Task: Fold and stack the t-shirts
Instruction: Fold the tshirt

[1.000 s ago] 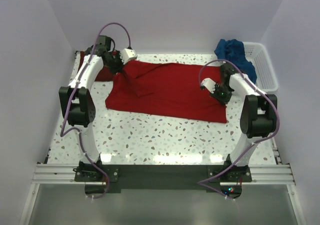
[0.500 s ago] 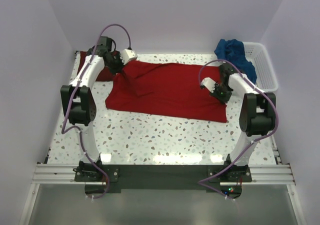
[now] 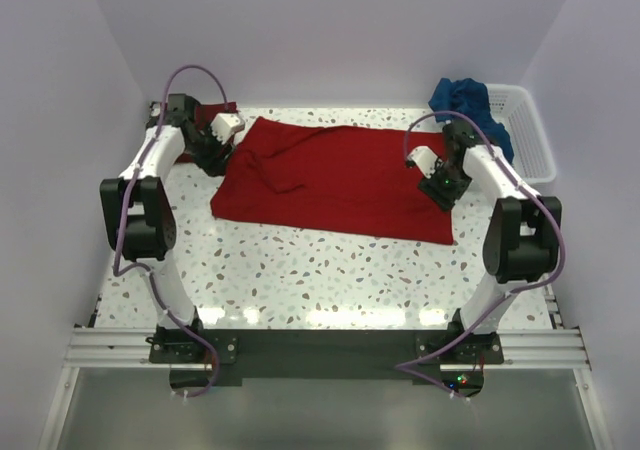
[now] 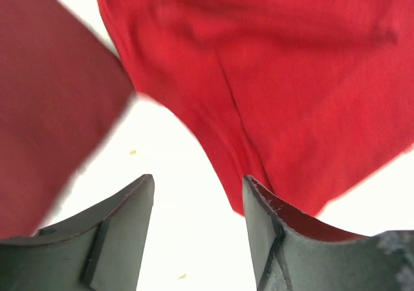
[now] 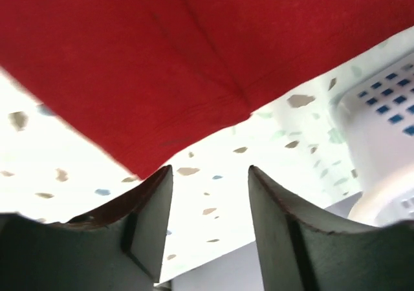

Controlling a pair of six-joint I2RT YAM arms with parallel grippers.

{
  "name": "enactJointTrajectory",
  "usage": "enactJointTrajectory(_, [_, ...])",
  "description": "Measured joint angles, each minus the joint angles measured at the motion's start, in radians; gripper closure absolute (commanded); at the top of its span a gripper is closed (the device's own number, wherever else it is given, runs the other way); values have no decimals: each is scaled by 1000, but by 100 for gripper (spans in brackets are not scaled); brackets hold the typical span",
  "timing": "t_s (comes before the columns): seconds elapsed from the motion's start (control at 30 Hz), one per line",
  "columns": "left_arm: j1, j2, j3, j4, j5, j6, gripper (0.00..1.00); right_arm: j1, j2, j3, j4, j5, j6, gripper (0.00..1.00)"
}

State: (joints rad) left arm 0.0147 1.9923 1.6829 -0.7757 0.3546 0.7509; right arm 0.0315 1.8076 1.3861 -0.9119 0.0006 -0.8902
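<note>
Red t-shirt [image 3: 340, 180] spread | blue t-shirt [image 3: 462, 98] on basket [image 3: 528, 130] | maroon t-shirt [image 4: 52, 110] beside

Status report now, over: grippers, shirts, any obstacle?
Left gripper and right gripper open, empty. Bright red t-shirt spread on table. Blue t-shirt heaped at basket. No obstacle seen.

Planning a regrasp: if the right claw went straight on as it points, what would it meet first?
Probably the bright red t-shirt, whose edge lies just beyond the open right claw, with only bare table between. The white basket sits off to one side. Depth is unclear.
</note>
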Motion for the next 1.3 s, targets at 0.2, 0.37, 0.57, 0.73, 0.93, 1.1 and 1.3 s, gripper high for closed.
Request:
enactJointTrajectory(0.2, [65,-76,-196,-19,52,-14,30,0,-71,-26,-50,-58,79,58])
enactJointTrajectory(0.37, [50,-57,-283,-15,90,-35,30,0,-36,-94,-41,-71,125,61])
enactJointTrajectory(0.57, [51,-42,-356,22,80,-51,71,0,40,-153,8,-56,151,64])
enactJointTrajectory(0.73, [53,-113,-467,72,56,-29,90,14,27,-219,64,2,143,66])
enactJointTrajectory(0.93, [53,-286,-681,66,11,21,100,55,-85,-363,111,60,105,66])
enactJointTrajectory(1.1, [53,-440,-837,-36,-38,87,92,54,-207,-463,-20,53,46,64])
enactJointTrajectory(1.3, [56,-518,-859,-206,-53,144,65,51,-272,-408,-161,19,12,61])
